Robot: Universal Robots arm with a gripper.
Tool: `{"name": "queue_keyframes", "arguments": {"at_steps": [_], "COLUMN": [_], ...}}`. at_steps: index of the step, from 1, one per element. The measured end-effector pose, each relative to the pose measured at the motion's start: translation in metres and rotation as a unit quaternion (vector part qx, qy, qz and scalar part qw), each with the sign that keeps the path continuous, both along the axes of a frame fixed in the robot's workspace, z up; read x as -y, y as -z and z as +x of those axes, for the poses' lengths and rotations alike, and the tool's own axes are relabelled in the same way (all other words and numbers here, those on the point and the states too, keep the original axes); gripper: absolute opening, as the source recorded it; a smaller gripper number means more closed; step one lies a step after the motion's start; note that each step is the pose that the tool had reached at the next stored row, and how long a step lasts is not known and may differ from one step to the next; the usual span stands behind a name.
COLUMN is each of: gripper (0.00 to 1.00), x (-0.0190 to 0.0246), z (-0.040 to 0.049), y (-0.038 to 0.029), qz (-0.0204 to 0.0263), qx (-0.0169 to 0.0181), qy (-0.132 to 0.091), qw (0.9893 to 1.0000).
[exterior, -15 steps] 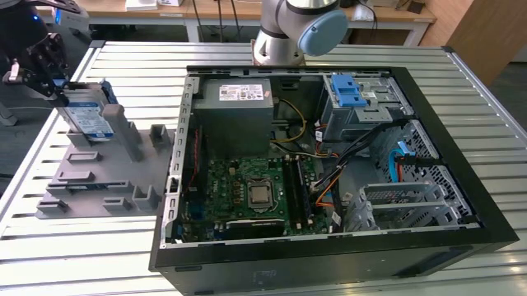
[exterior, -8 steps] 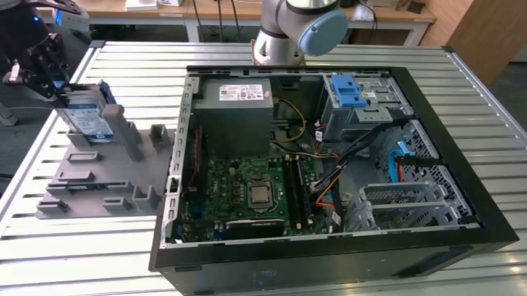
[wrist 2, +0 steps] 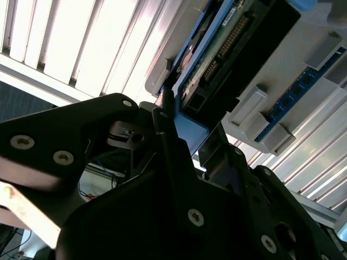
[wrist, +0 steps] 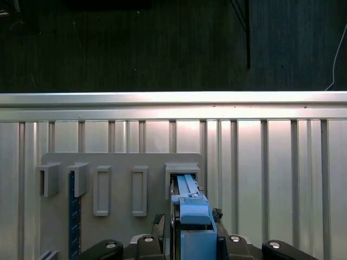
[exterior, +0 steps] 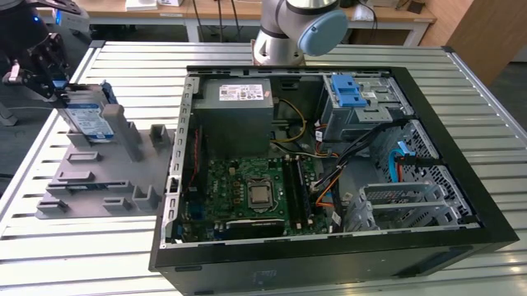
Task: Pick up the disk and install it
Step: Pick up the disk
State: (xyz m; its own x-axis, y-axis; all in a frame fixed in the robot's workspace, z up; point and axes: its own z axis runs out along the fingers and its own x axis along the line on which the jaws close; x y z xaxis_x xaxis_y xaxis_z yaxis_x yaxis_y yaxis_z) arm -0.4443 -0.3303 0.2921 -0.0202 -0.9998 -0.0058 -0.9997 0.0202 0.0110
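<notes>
1. Silver-grey metal in a blue plastic carrier, the disk (exterior: pixel 86 120) stands on edge in a slot of the grey holder plate (exterior: pixel 91 179), at the exterior view's left; it is outside the open computer case (exterior: pixel 329 254).
2. Dark and angular, the gripper (exterior: pixel 59 92) is part open around the disk's upper end; in the second wrist view its fingers (wrist 2: pixel 167 154) stand on both sides of the blue carrier, and in the first wrist view the disk (wrist: pixel 190 208) rises from between them.
3. Holder plate and case lie side by side on the slatted metal table (exterior: pixel 82 253).
4. Inside the case sit a grey power-supply box (exterior: pixel 234 114), a green motherboard (exterior: pixel 255 185) and a metal drive cage with a blue latch (exterior: pixel 350 92).
</notes>
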Motion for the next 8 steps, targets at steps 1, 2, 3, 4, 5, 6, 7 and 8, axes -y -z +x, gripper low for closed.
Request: {"name": "queue_keyframes", "arguments": {"at_steps": [1,2,3,4,5,6,7,8], "gripper": [0.44,0.42,0.42,0.36,0.36,0.36,0.36,0.36], "x": [0.0000,0.0000,0.0000,0.0000,0.0000,0.0000,0.0000,0.0000], "z": [0.0000,0.0000,0.0000,0.0000,0.0000,0.0000,0.0000,0.0000], "y": [0.0001,0.0002,0.0002,0.0002,0.0003,0.0003,0.0003,0.0003], "qz": [0.0000,0.0000,0.0000,0.0000,0.0000,0.0000,0.0000,0.0000], "qx": [0.0000,-0.0001,-0.0001,-0.0001,0.0000,0.0000,0.0000,0.0000], "qy": [0.000,0.000,0.000,0.000,0.000,0.000,0.000,0.000], "qw": [1.0000,1.0000,1.0000,1.0000,1.0000,1.0000,1.0000,1.0000]}}
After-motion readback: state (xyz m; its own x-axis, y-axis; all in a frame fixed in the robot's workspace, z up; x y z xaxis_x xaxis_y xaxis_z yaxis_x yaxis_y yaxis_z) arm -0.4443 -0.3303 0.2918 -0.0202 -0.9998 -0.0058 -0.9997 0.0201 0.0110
